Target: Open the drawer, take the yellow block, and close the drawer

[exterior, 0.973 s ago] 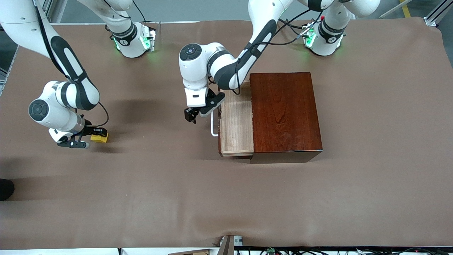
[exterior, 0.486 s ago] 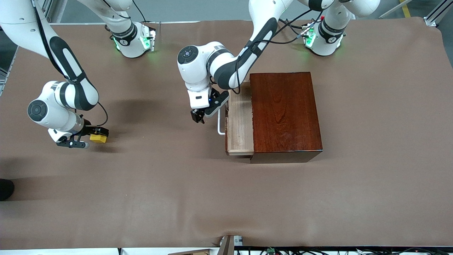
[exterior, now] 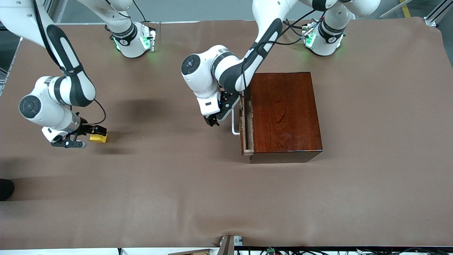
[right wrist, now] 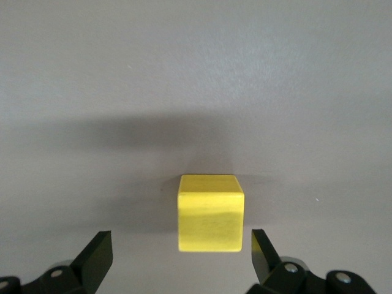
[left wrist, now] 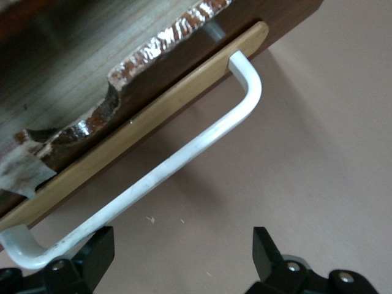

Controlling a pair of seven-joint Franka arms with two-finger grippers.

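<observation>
The drawer (exterior: 246, 124) of the dark reddish-brown box (exterior: 285, 111) stands out only a narrow strip, showing pale wood. Its white bar handle (exterior: 234, 124) faces the right arm's end of the table. My left gripper (exterior: 212, 120) is open right at the handle. In the left wrist view the handle (left wrist: 184, 159) runs just ahead of my left gripper (left wrist: 182, 257), with one end close to a fingertip (left wrist: 98, 254). The yellow block (exterior: 99, 137) rests on the table near the right arm's end. My right gripper (exterior: 83, 139) is open beside it. In the right wrist view the block (right wrist: 210, 214) lies just ahead of my right gripper (right wrist: 182, 257), untouched.
The brown table cover (exterior: 226, 191) stretches wide on the side nearer the front camera. A dark object (exterior: 5, 189) lies at the table's edge at the right arm's end. The two arm bases (exterior: 132, 39) stand along the edge farthest from the camera.
The drawer has slid most of the way into the box, with my left gripper moving along at its handle. My right gripper has drawn back a little from the yellow block, which stays on the table.
</observation>
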